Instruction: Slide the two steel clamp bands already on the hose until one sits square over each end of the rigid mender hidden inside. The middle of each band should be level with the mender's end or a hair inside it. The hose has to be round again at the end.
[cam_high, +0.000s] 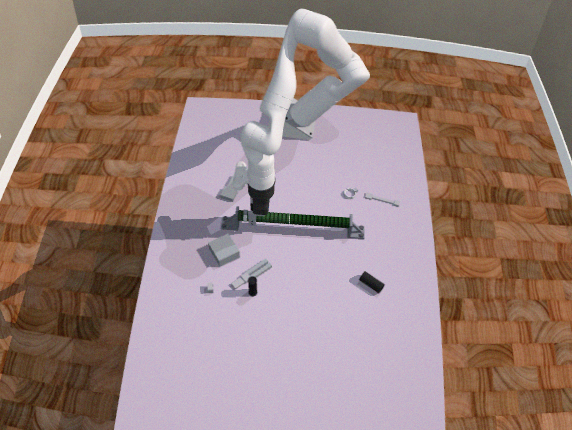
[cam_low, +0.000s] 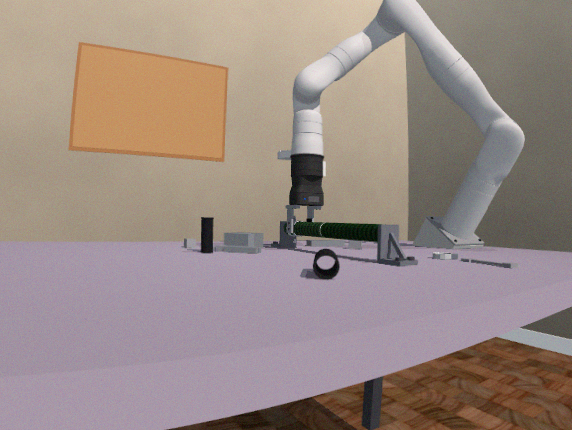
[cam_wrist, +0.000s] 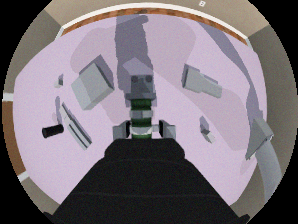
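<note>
A green ribbed hose (cam_high: 295, 219) lies level between two grey stands (cam_high: 231, 221) (cam_high: 356, 229) in the middle of the table; it also shows in the side view (cam_low: 340, 230). One pale steel clamp band (cam_high: 289, 218) sits near the hose's middle. My gripper (cam_high: 253, 214) points straight down over the hose's left end, next to the left stand. In the wrist view its fingers straddle the hose and grip a second pale clamp band (cam_wrist: 140, 123) there. The mender inside the hose is hidden.
A grey block (cam_high: 223, 250), a flat grey tool (cam_high: 251, 273), a small cube (cam_high: 209, 288) and an upright black cylinder (cam_high: 252, 286) lie in front of the left stand. A black tube (cam_high: 372, 282) lies front right. A loose ring (cam_high: 350, 192) and a bar (cam_high: 382, 200) lie behind.
</note>
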